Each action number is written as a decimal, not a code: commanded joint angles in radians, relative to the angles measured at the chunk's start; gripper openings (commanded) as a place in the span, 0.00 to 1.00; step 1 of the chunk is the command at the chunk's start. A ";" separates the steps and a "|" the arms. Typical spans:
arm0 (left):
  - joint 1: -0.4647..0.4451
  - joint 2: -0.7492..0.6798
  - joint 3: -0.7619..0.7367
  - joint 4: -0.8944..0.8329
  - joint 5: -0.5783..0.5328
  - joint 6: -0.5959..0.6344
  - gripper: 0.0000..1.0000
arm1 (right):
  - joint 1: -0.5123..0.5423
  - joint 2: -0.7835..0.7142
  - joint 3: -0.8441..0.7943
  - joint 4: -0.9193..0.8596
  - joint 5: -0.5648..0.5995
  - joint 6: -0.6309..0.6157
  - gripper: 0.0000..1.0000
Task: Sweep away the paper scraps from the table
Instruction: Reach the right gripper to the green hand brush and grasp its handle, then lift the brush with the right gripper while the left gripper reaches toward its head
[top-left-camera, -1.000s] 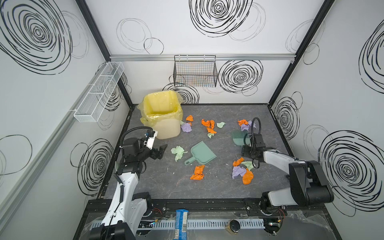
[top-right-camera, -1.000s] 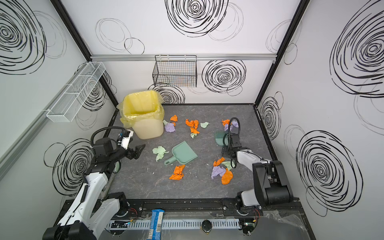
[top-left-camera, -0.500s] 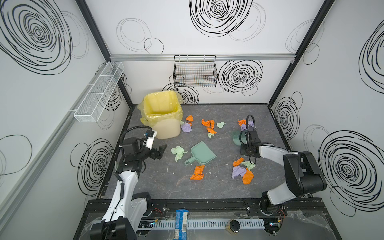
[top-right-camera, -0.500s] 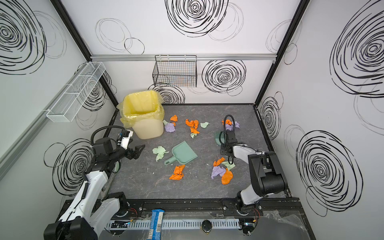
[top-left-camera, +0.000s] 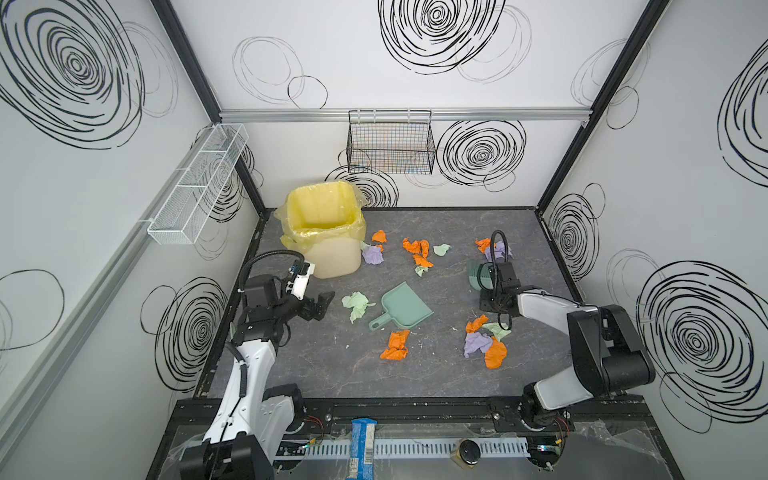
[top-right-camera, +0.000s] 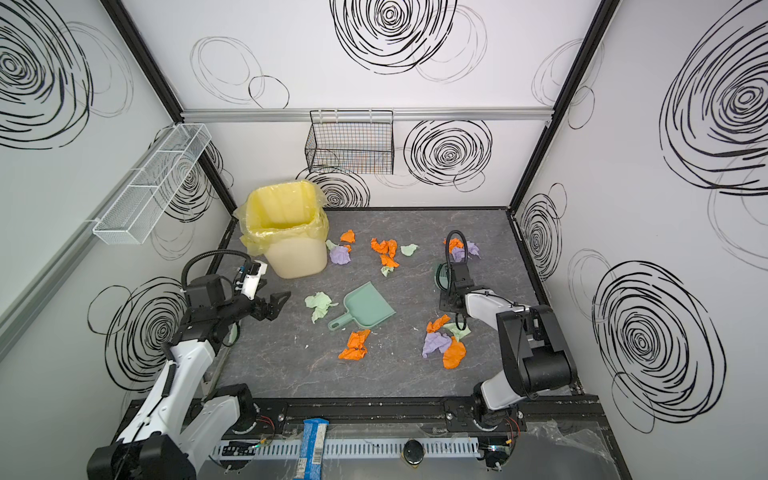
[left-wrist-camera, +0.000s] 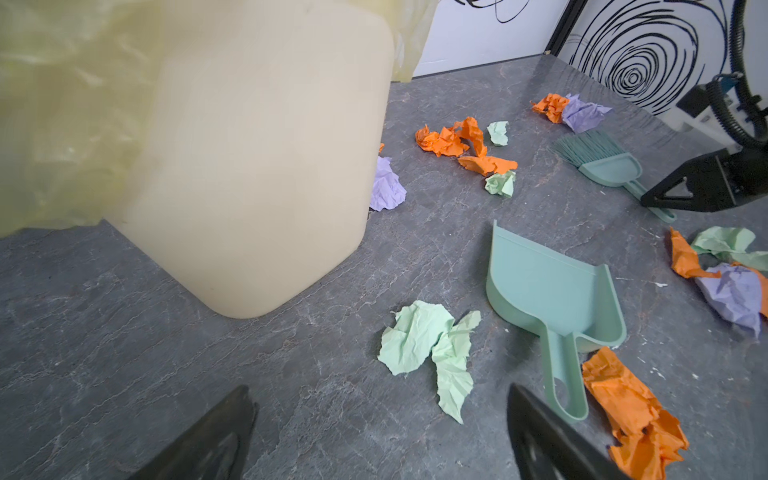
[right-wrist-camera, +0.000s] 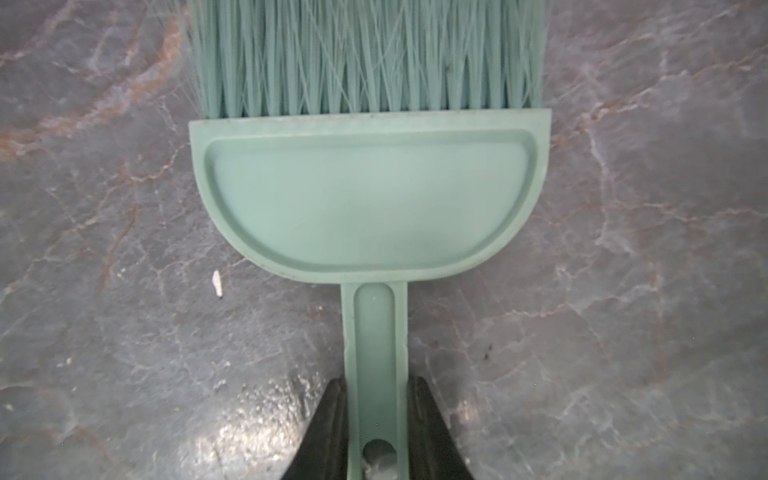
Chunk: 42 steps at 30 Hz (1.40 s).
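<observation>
The right gripper (right-wrist-camera: 376, 388) is clamping the slim handle of the mint-green plastic brush (right-wrist-camera: 370, 199), its black jaws pressing both sides of the handle. The brush is lying flat on the dark grey marble-veined table (top-left-camera: 316, 374) near the right edge. The left gripper (top-left-camera: 323, 300) is hovering near the left edge with its jaws spread wide and empty, close to the cream plastic bin with a yellow liner (top-left-camera: 332, 253) standing at the back left corner. The crumpled orange, lilac and pale green paper scraps (top-left-camera: 395, 345) are lying scattered over the tabletop: several along the back middle, a pile near the front right, and two beside the mint-green plastic dustpan (top-left-camera: 405, 309) sitting at the centre.
</observation>
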 joint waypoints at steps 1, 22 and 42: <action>0.005 -0.002 0.083 -0.070 0.079 0.036 0.98 | 0.033 -0.061 0.004 -0.108 0.020 0.020 0.05; -0.529 0.302 0.395 0.095 0.219 -0.391 0.97 | 0.387 -0.534 0.165 -0.266 0.173 0.110 0.01; -0.711 0.631 0.584 0.398 0.236 -0.681 0.82 | 0.649 -0.494 0.179 -0.147 0.300 0.203 0.00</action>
